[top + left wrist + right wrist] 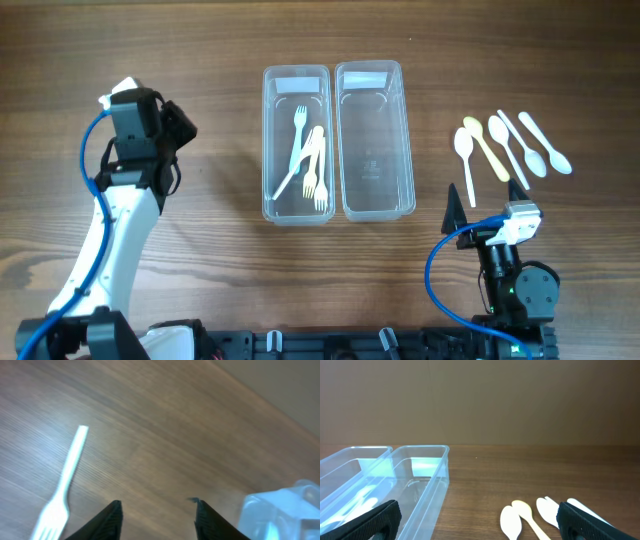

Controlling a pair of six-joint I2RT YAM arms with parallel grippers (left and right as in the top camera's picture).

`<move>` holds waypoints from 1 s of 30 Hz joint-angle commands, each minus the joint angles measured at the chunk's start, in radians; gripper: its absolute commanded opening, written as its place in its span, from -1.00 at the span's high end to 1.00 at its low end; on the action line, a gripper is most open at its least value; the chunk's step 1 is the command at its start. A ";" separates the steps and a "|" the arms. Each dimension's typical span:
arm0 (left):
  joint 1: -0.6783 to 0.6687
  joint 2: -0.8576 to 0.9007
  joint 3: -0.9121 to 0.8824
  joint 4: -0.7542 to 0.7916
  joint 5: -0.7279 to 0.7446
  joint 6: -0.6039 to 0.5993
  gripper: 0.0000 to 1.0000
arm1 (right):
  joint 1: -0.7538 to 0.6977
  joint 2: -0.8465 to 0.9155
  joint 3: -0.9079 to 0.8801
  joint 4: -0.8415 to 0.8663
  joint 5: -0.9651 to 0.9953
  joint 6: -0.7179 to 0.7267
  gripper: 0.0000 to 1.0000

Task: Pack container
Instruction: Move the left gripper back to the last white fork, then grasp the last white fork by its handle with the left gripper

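Two clear containers stand side by side mid-table. The left container (268, 150) holds several pale forks (310, 165); the right container (375, 150) has nothing in it. Several pale spoons (510, 145) lie in a row to its right. In the left wrist view a white fork (65, 485) lies on the wood just left of my left gripper (157, 510), whose jaws stand apart over bare table. The overhead view hides this fork under the left gripper (178, 125). My right gripper (480, 520) stands wide open, raised, between the right container (427, 490) and the spoons (530, 515).
The left arm stretches from the front left corner to the table's left side. The right arm's base (515, 285) sits at the front right, its blue cable looping beside it. A corner of the left container (280, 510) shows to the right of the left gripper.
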 commanded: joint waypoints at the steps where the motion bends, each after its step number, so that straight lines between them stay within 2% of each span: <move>1: 0.020 -0.011 -0.003 -0.052 -0.061 0.148 0.11 | -0.002 -0.001 -0.002 0.006 -0.004 -0.005 -1.00; 7: 0.087 -0.010 -0.003 -0.098 -0.079 0.147 -0.11 | -0.002 -0.001 -0.002 0.006 -0.004 -0.005 -1.00; 11: 0.141 0.002 -0.004 -0.100 -0.078 0.148 -0.12 | -0.002 -0.001 -0.002 0.006 -0.004 -0.005 -0.99; 14: 0.167 0.027 -0.004 -0.092 -0.075 0.192 -0.11 | -0.002 -0.001 -0.002 0.006 -0.004 -0.005 -1.00; 30: 0.178 0.299 -0.004 0.011 -0.063 0.196 -0.18 | -0.002 -0.001 -0.002 0.006 -0.004 -0.005 -0.99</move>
